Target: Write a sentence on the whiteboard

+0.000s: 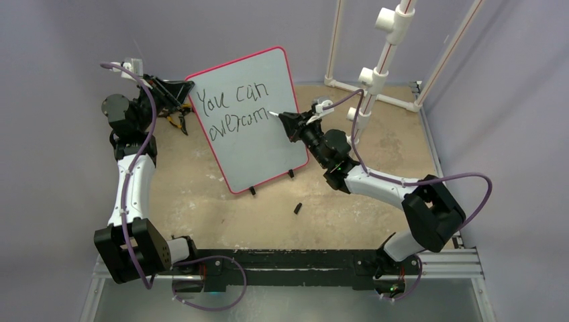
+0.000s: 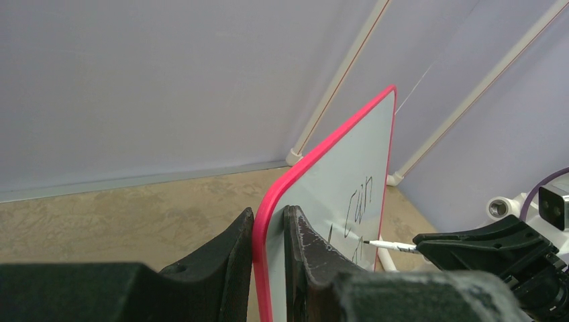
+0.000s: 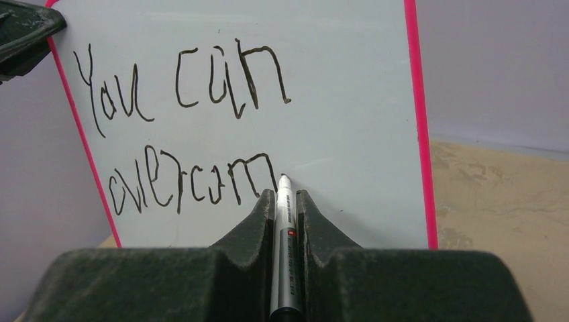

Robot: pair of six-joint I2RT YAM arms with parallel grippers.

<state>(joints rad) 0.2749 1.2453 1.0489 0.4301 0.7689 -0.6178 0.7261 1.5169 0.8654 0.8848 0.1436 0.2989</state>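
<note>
Tip of the slim silver marker clamped in the right gripper meets the pink-rimmed white whiteboard, bare surface lying at 3 o'clock of the black handwritten sentence.

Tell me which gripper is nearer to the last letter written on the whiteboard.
Right. The right gripper holds the marker with its tip just beside the final m; the left gripper clamps the opposite edge of the whiteboard, by the lines' first letters.
</note>
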